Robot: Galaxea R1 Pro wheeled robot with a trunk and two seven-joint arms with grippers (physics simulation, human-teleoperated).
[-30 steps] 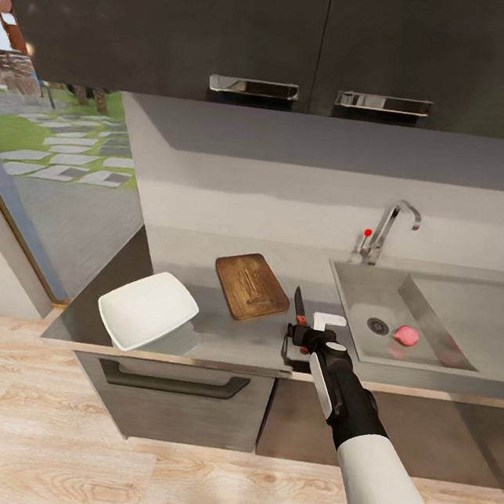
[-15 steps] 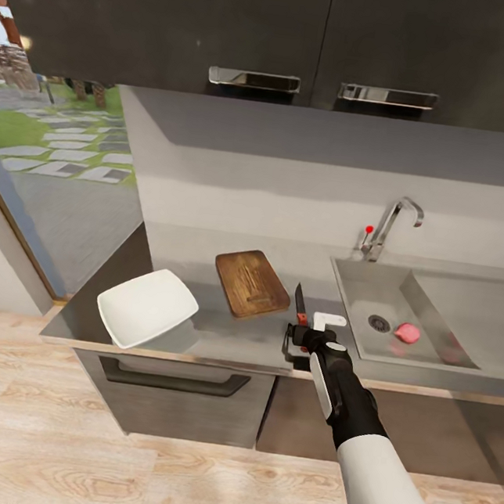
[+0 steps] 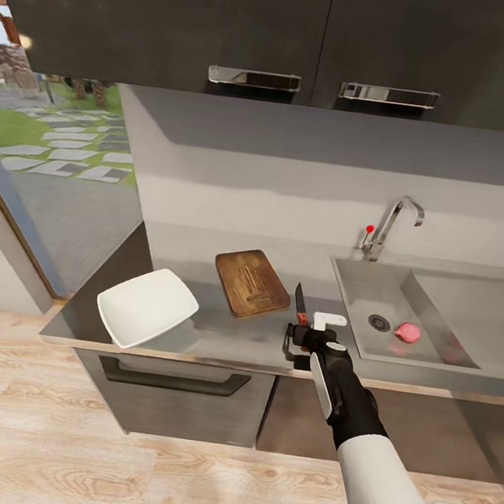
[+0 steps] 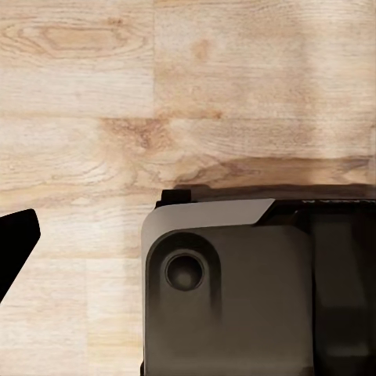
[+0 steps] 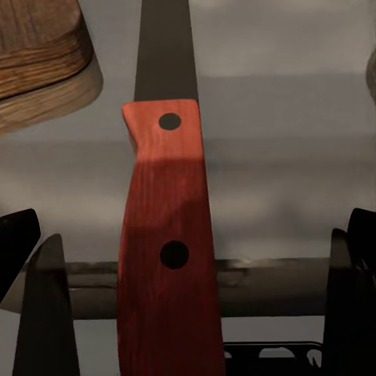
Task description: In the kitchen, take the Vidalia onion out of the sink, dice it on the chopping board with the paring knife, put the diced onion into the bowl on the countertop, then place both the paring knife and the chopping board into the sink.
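Observation:
The paring knife (image 3: 300, 305) lies on the countertop (image 3: 226, 337), dark blade pointing to the wall, between the chopping board (image 3: 252, 284) and the sink (image 3: 357, 296). My right gripper (image 3: 302, 335) hovers at its reddish handle (image 5: 164, 258), open, one finger on each side and neither touching. A pinkish Vidalia onion (image 3: 408, 332) rests in the basin beside the drain. The white bowl (image 3: 147, 308) sits at the counter's left end. My left gripper hangs over the wood floor; one dark fingertip (image 4: 16, 247) sits far out at the picture's edge.
A chrome tap (image 3: 393, 222) with a red knob stands behind the sink. Dark wall cabinets (image 3: 325, 40) hang above the counter. A corner of the chopping board (image 5: 39, 63) lies close beside the blade. A window lies to the left.
The head view has shifted slightly. The right arm, knife, board, bowl and onion have not moved.

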